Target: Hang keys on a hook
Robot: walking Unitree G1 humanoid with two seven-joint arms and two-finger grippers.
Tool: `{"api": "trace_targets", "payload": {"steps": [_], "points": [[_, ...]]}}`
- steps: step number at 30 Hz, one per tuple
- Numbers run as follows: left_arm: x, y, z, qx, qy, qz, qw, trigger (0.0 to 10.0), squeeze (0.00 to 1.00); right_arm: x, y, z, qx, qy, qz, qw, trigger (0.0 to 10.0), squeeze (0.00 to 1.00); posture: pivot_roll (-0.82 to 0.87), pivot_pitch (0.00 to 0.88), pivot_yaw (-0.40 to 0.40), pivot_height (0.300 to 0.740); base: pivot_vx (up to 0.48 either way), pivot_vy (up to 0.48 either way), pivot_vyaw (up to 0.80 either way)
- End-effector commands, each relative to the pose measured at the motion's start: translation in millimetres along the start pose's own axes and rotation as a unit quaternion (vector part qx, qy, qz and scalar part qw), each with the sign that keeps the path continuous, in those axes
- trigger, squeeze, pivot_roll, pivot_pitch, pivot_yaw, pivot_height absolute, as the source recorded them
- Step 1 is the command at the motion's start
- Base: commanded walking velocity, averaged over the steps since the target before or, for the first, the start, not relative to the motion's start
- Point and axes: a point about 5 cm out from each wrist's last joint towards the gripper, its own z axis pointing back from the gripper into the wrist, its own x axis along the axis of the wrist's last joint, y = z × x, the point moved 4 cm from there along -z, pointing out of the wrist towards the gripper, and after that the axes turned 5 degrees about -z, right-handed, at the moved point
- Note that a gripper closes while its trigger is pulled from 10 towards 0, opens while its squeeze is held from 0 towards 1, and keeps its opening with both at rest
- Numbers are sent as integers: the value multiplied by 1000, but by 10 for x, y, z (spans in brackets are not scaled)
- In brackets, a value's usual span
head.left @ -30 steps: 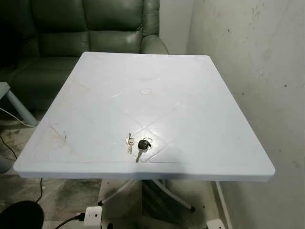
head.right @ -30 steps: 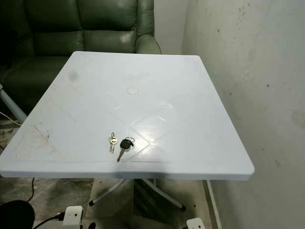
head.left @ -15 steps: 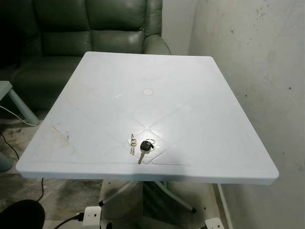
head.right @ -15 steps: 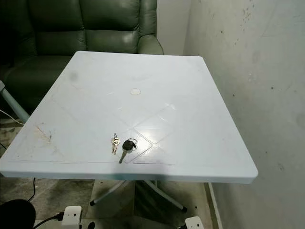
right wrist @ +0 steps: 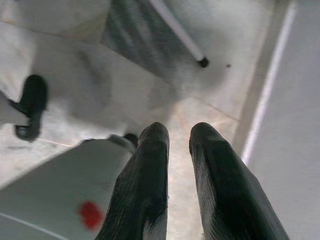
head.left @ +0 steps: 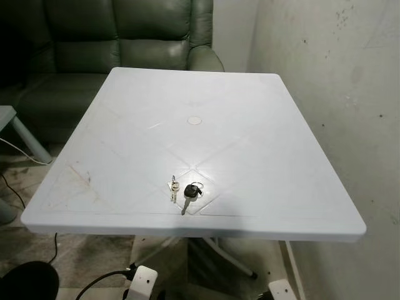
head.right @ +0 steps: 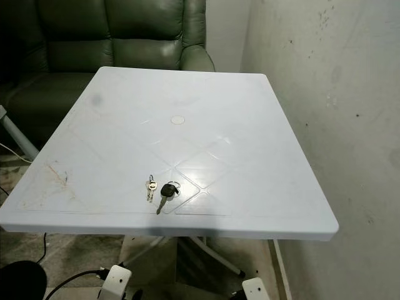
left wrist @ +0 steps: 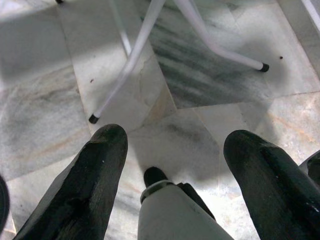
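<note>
A marble-patterned tile floor (left wrist: 45, 125) runs under a white plastic counter (head.left: 250, 156) set close against a stained pale wall (head.left: 337, 94) on the robot's right. Nearest, below the counter's front edge, both arms hang low over the floor. The left tool (left wrist: 175, 165) points down at the tiles with its two black fingers (left wrist: 95, 185) spread wide apart and nothing between them. The right tool (right wrist: 177, 150) also aims at the floor, beside the wall's base, its fingers nearly together with a narrow gap and nothing held. The counter's thin white metal legs (left wrist: 135, 55) cross the tiles in front of them. On the counter, close to its front edge and near the middle, lie the keys (head.left: 184, 190): a black-headed key on a ring, with smaller silver keys just to its left. Beyond the counter's far edge stands a dark green leather sofa (head.left: 125, 37).
</note>
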Motion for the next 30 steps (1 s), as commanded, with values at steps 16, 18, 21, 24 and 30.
{"api": "trace_targets", "payload": {"steps": [16, 18, 21, 24, 30], "points": [[-454, 329, 183, 115, 76, 177, 975, 10000, 0, -61, 122, -13, 8, 12, -32, 999, 10000, 1000, -64, 0, -26, 728, 0, 0, 0], [-462, 340, 188, 117, 76, 179, 974, 10000, 0, -63, 125, -14, 5, 13, -32, 999, 10000, 1000, -64, 0, -26, 728, 0, 0, 0], [-467, 368, 195, 122, 76, 183, 973, 10000, 0, -45, 137, -18, 8, 9, -28, 1000, 10000, 1000, -59, 0, -27, 728, 0, 0, 0], [-469, 391, 199, 126, 77, 186, 971, 10000, 0, -28, 142, -22, 7, 7, -27, 1000, 10000, 1000, -59, 0, -29, 728, 0, 0, 0], [-455, 415, 195, 129, 75, 187, 971, 10000, 0, -15, 138, -23, 7, 4, -22, 1000, 10000, 1000, -59, 0, -31, 728, 0, 0, 0]]}}
